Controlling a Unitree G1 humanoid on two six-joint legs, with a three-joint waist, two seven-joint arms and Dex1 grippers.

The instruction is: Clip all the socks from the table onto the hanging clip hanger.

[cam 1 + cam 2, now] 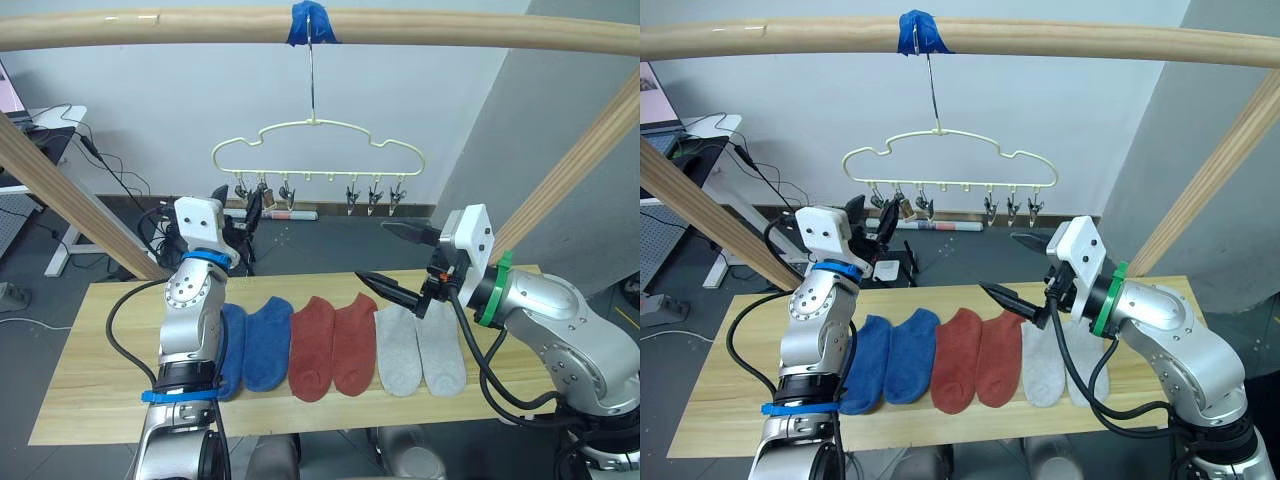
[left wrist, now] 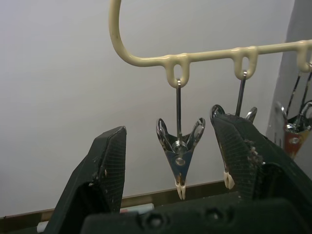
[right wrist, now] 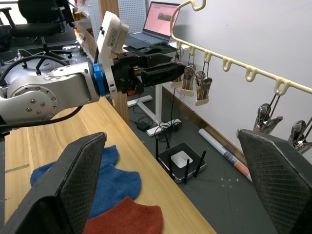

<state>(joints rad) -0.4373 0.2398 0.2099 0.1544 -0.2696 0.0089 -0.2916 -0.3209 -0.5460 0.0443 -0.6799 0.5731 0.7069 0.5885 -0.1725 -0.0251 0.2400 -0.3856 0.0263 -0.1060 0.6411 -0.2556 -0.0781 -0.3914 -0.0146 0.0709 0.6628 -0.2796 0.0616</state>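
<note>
Six socks lie side by side on the table point(image 1: 95, 375): two blue point(image 1: 255, 345), two rust red point(image 1: 332, 345), two light grey point(image 1: 420, 348). The pale clip hanger point(image 1: 318, 150) hangs by its hook from the top pole, with a row of metal clips under it. My left gripper point(image 1: 238, 203) is raised to the hanger's left end and open. Its fingers stand on either side of a metal clip point(image 2: 179, 156) without touching it. My right gripper point(image 1: 372, 250) hovers open above the red and grey socks and holds nothing.
A round wooden pole frame point(image 1: 420, 30) crosses overhead, with slanted poles at the left point(image 1: 70, 200) and right point(image 1: 570, 170). Blue tape point(image 1: 312, 22) holds the hook. Behind the table are a desk with a laptop point(image 3: 156, 19), cables and a black box point(image 3: 183, 161) on the floor.
</note>
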